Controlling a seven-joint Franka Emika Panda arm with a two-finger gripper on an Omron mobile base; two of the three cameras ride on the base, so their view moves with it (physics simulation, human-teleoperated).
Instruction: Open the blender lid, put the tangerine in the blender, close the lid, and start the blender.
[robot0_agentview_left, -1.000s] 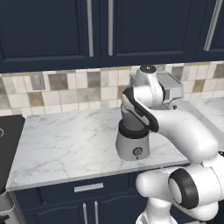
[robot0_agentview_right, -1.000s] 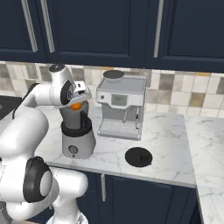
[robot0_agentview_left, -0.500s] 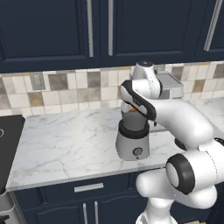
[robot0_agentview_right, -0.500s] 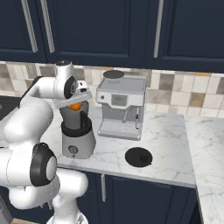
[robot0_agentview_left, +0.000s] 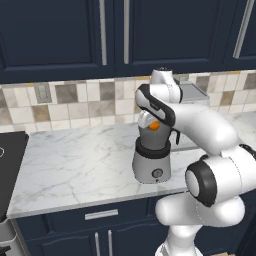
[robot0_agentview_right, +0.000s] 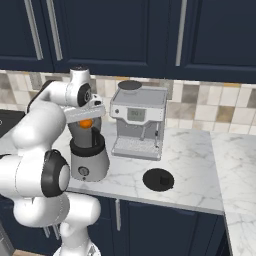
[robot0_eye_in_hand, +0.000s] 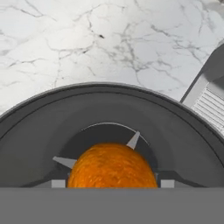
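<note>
gripper (robot0_agentview_right: 86, 121): directly over the open mouth of the blender (robot0_agentview_right: 86, 159), pinching the tangerine (robot0_eye_in_hand: 112, 166) | tangerine: between the gripper's tips, just above the jar's blades | blender lid (robot0_agentview_right: 158, 179): on the bench (robot0_agentview_right: 200, 180), well off to the gripper's right and below it | coffee machine (robot0_agentview_right: 138, 123): just right of gripper

Glossy white rounded arm (robot0_agentview_left: 200, 120) with dark joints.
</note>
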